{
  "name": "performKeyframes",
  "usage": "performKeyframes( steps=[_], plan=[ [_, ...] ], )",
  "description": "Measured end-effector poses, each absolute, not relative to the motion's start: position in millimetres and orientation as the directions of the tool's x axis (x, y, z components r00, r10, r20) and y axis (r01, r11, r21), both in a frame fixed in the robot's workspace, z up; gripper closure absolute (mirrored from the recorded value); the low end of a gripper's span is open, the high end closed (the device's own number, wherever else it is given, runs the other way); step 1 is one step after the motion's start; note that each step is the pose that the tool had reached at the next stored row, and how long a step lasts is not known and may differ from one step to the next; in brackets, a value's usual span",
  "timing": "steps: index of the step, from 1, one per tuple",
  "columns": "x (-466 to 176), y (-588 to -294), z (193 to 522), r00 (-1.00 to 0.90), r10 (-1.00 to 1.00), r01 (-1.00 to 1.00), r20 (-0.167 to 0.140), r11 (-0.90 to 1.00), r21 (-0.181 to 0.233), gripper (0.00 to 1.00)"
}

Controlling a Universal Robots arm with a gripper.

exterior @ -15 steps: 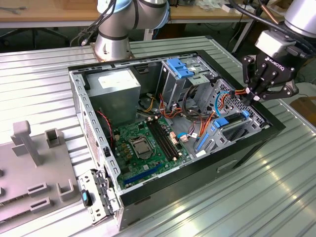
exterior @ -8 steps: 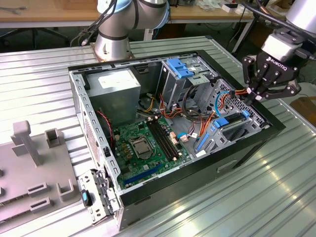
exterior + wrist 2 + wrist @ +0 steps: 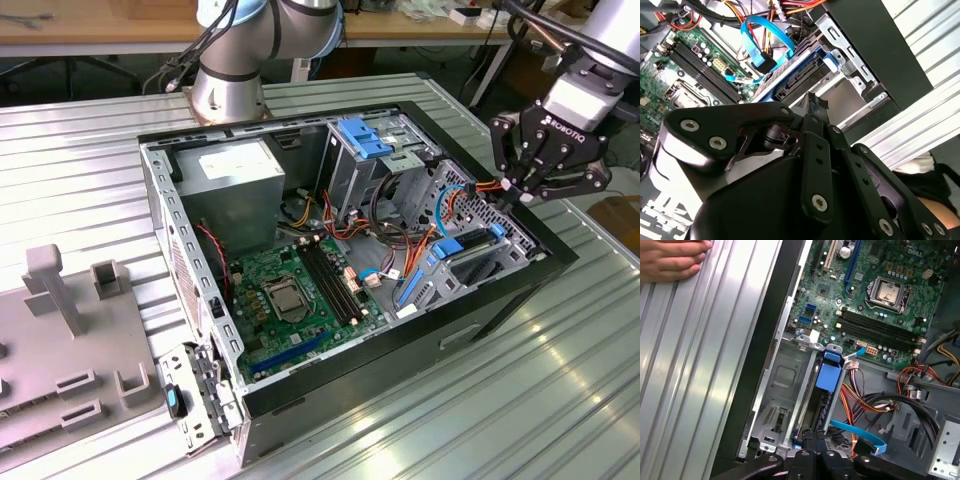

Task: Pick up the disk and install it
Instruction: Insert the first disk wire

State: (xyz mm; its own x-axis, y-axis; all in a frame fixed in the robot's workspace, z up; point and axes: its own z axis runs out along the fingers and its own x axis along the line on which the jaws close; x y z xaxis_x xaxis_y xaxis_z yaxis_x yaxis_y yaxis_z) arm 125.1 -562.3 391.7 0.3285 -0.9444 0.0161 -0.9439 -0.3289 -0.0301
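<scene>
The arm (image 3: 605, 40) angles down from the exterior view's right – wrist vertical – its gripper (image 3: 515, 192) hanging with fingers (image 3: 816, 145) drawn together.

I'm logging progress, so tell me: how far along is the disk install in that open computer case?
Pickup looks done: the disk, in its blue carrier, already stands in a slot of the drive cage. In hand: the end effector, shut, sits at the disk's outer end. Left: whether the disk is fully seated cannot be told.
</scene>
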Motion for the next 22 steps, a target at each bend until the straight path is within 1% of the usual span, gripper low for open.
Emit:
performKeyframes(
  steps=[12, 19, 22],
  plan=[
    [126.9, -562.3, 390.8, 0.549, -0.836, -0.835, 0.017, -0.549, -0.029, 0.89],
    [139.7, -554.8, 390.3, 0.574, -0.819, -0.818, 0.02, -0.574, -0.028, 0.89],
    [141.1, -553.2, 389.1, 0.634, -0.773, -0.773, 0.019, -0.634, -0.028, 0.89]
  ],
)
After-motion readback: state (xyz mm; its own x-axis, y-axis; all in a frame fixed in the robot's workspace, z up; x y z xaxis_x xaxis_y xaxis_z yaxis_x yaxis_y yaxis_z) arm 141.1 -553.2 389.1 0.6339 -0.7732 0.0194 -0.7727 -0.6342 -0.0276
